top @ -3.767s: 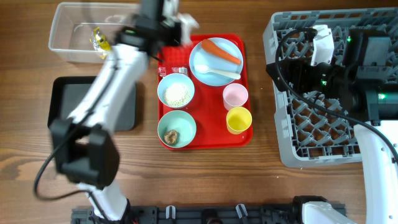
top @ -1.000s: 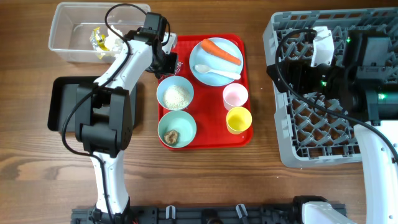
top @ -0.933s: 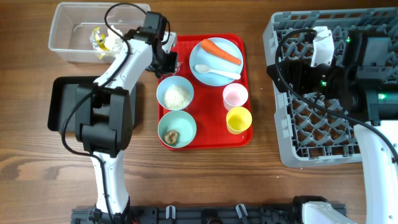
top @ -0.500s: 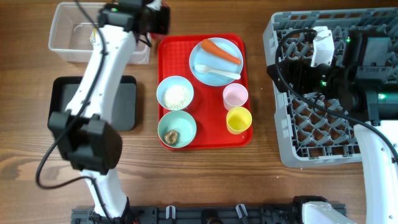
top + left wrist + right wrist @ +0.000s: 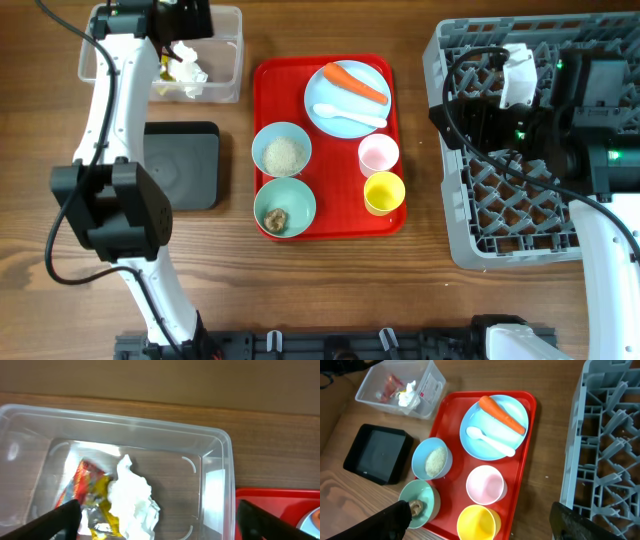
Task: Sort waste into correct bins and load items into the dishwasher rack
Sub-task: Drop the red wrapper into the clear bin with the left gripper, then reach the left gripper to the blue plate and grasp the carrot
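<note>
Both tools are empty, fingers spread wide apart. The left tool (image 5: 159,510) hangs over the clear tub (image 5: 215,480) at the overhead view's upper left, where crumpled tissue (image 5: 131,497) lies against the yellow and red wrappers (image 5: 85,490). Just below sits the black tray (image 5: 180,165). Mid-frame, the red serving tray (image 5: 335,150) carries the plate (image 5: 322,92) with carrot (image 5: 356,83) and spoon (image 5: 350,116), the rice bowl (image 5: 262,140), the brown-lump bowl (image 5: 300,195), the pink cup (image 5: 378,154) and the yellow cup (image 5: 384,191). The right tool (image 5: 481,510) hangs over the rack (image 5: 500,220) at the right.
</note>
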Controlling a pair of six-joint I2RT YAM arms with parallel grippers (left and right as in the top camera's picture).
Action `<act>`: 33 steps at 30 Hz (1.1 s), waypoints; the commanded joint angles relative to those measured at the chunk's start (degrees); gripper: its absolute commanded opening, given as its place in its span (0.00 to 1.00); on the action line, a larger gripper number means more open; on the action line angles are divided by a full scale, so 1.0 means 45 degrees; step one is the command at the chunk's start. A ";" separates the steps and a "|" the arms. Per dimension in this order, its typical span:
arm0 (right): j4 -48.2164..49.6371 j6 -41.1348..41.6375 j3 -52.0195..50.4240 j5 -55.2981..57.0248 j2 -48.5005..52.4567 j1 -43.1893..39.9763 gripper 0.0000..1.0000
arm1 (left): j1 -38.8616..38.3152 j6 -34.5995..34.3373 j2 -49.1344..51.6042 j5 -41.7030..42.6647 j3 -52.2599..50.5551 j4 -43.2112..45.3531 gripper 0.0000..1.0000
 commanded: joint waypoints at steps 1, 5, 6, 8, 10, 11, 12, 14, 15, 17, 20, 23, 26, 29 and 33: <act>-0.0049 0.0019 0.0053 0.0117 0.0058 0.0078 0.91 | -0.0316 -0.0029 -0.0029 0.0505 -0.0005 0.0068 1.00; -0.0049 0.0024 0.0053 0.0112 0.0058 0.0078 0.91 | -0.1175 -0.0019 -0.0311 0.0991 -0.0005 0.0034 1.00; -0.0044 0.0024 0.0053 0.0112 0.0058 0.0078 0.91 | -0.1486 -0.0019 -0.0369 0.1185 -0.0005 0.0044 1.00; -0.0044 0.0029 0.0053 0.0112 0.0058 0.0078 0.91 | -0.2244 0.0058 -0.0379 0.1404 -0.0005 0.0092 1.00; -0.0053 0.0029 0.0053 0.0112 0.0058 0.0078 0.91 | -0.3041 0.0719 -0.0296 0.1384 -0.0005 0.0107 1.00; -0.0068 0.0019 0.0053 0.0112 0.0058 0.0078 0.91 | -0.3419 0.0738 -0.0204 0.1268 -0.0005 0.0204 1.00; -0.0102 0.0019 0.0053 0.0117 0.0058 0.0078 0.91 | -0.3764 0.0738 -0.0087 0.1156 -0.0005 0.0340 1.00; -0.0155 0.0015 0.0053 0.0117 0.0058 0.0078 0.91 | -0.4352 0.0471 0.0214 0.1064 -0.0005 0.0665 1.00; -0.0194 0.0015 0.0053 0.0117 0.0058 0.0073 0.91 | -0.4600 0.0015 0.0413 0.1064 -0.0005 0.0860 1.00; -0.0214 0.0015 0.0053 0.0117 0.0058 0.0078 0.91 | -0.5090 -0.1345 0.0918 0.1064 -0.0005 0.1384 1.00; -0.0233 0.0034 0.0053 0.0112 0.0058 0.0078 0.91 | -0.5518 -0.3599 0.1545 0.1064 -0.0005 0.2030 0.94; -0.0389 0.0053 0.0053 0.0112 0.0058 0.0078 0.91 | -0.5921 -0.5493 0.2244 0.0962 -0.0005 0.2584 0.84; -0.0573 0.0063 0.0053 0.0112 0.0058 0.0078 0.91 | -0.6246 -0.6849 0.2851 0.0291 -0.0005 0.2681 0.83; -0.0670 0.0058 0.0053 0.0117 0.0058 0.0078 0.91 | -0.6504 -0.7193 0.3308 0.0087 -0.0005 0.2769 0.83; -0.0685 0.0058 0.0053 0.0117 0.0058 0.0078 0.91 | -0.6737 -0.7480 0.3589 -0.0044 -0.0005 0.2778 0.80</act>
